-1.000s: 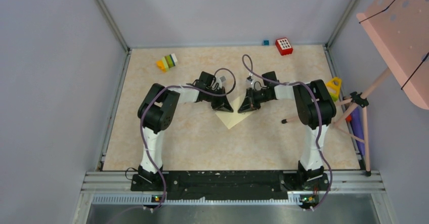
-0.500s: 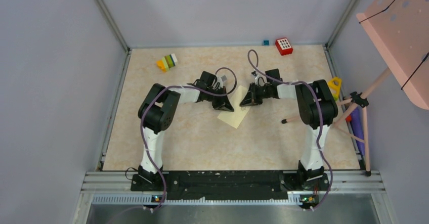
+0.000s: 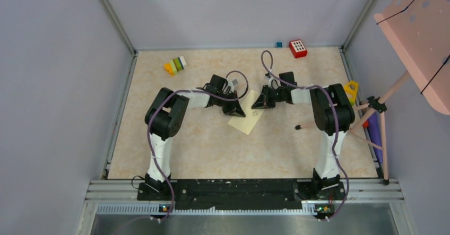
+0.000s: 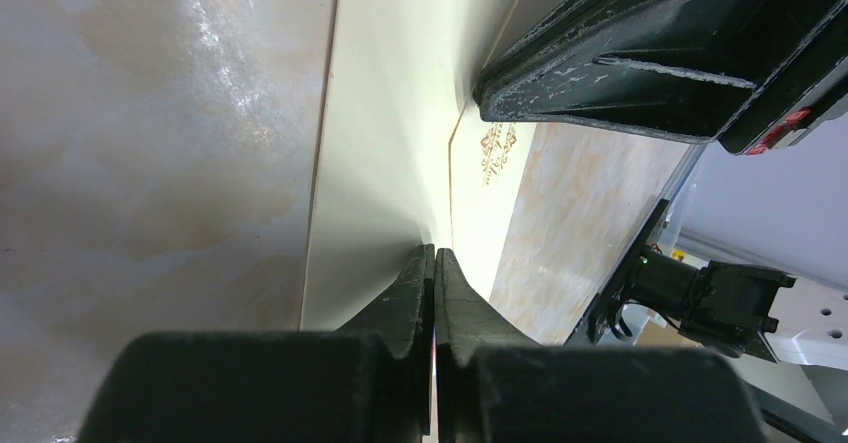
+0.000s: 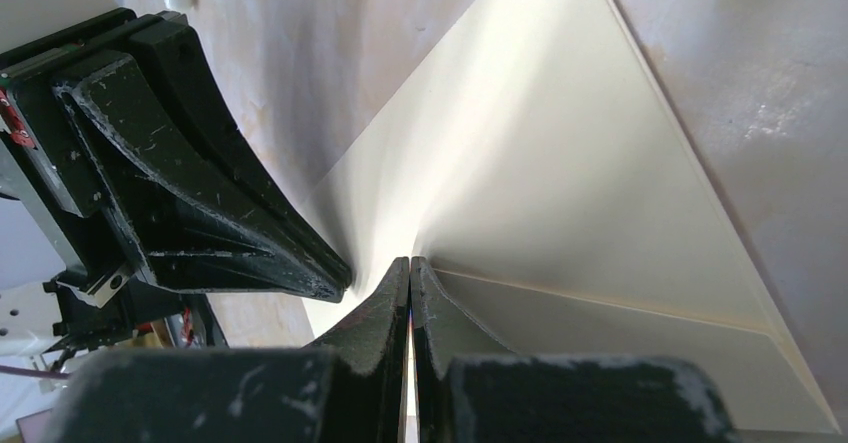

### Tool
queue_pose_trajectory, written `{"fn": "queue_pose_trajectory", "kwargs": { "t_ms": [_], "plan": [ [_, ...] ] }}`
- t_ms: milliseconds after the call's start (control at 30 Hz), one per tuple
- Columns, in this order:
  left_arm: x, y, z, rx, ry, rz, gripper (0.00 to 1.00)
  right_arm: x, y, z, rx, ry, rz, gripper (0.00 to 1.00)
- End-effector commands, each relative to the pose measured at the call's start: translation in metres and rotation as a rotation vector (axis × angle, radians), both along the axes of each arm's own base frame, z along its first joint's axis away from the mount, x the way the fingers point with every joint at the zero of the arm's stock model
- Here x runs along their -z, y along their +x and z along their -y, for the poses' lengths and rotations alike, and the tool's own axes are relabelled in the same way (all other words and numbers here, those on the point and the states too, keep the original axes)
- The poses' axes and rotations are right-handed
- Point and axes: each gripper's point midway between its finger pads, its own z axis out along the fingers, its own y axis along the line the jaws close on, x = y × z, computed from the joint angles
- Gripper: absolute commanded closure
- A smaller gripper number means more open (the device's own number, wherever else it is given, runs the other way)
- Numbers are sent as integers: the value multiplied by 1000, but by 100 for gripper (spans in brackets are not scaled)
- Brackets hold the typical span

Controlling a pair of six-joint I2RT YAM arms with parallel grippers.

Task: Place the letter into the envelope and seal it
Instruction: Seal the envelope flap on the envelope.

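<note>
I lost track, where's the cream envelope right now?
In the top view, the pale cream paper envelope sits mid-table between the left gripper and right gripper.

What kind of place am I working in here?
Probably a lab robot cell: plain grey walls box in the table, the arms bolt to a metal rail, toy blocks lie at the back.

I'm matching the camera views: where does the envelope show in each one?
Top external: the envelope lies at the picture's centre.
Left wrist: envelope, a pale strip down the middle.
Right wrist: envelope fills the centre and right.
Shared landmark: the beige table around it.
</note>
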Motion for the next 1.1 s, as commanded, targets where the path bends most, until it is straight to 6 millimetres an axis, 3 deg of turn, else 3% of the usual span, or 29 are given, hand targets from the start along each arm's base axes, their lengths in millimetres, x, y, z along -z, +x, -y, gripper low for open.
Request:
{"fn": "queue_pose_trajectory", "kwargs": {
  "t_ms": [0,433,867,1067],
  "plan": [
    [83,-10,-47,-70,316,-33,100,7,-4,0,4,-43,26,100],
    [82,-10,-47,-71,325,-28,100,-2,-22,-19,-94,-13,58,100],
    [83,-10,-48,-72,332,-27,100,2,-41,-19,-190,-44,91,100],
    [83,-10,-48,-73,334,-26,100,2,-53,-28,-238,-40,92,100]
  ]
}}
